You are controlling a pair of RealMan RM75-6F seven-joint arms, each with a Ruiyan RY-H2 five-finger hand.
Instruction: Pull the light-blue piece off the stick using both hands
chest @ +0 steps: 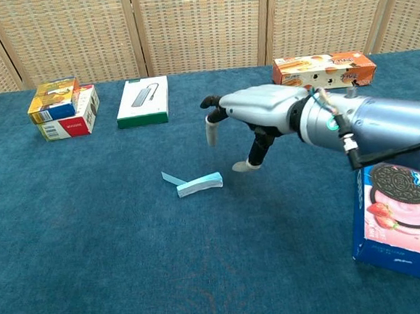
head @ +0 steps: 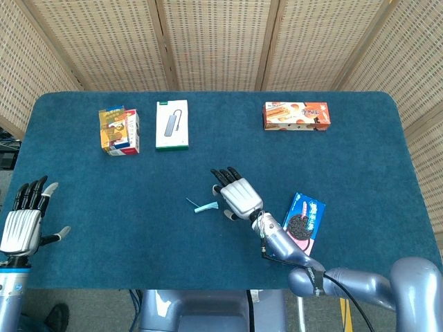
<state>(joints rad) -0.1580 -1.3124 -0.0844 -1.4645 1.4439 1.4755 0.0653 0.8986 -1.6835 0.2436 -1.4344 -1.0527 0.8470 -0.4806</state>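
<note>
From the head view we look down on a dark blue carpeted tabletop (head: 360,152) backed by woven wicker screens (head: 208,41). The light-blue piece (head: 206,206) on its stick (head: 190,202) lies near the tabletop's middle. Our right robot hand (head: 235,195) hovers just right of the piece, fingers spread wide and holding nothing. Our left robot hand (head: 24,221) sits far to the left of the piece at the tabletop's edge, likewise wide and empty. Beyond the piece lie a stack of colourful boxes (head: 119,130), a white-and-green box (head: 172,124) and an orange biscuit box (head: 296,115); an Oreo pack (head: 304,223) lies to its right.

The chest view shows what the head view cannot: the right robot hand is above the tabletop, fingertips (chest: 211,133) hanging downward, apart from the piece. The Oreo pack lies flat. The left robot hand is outside this view.
</note>
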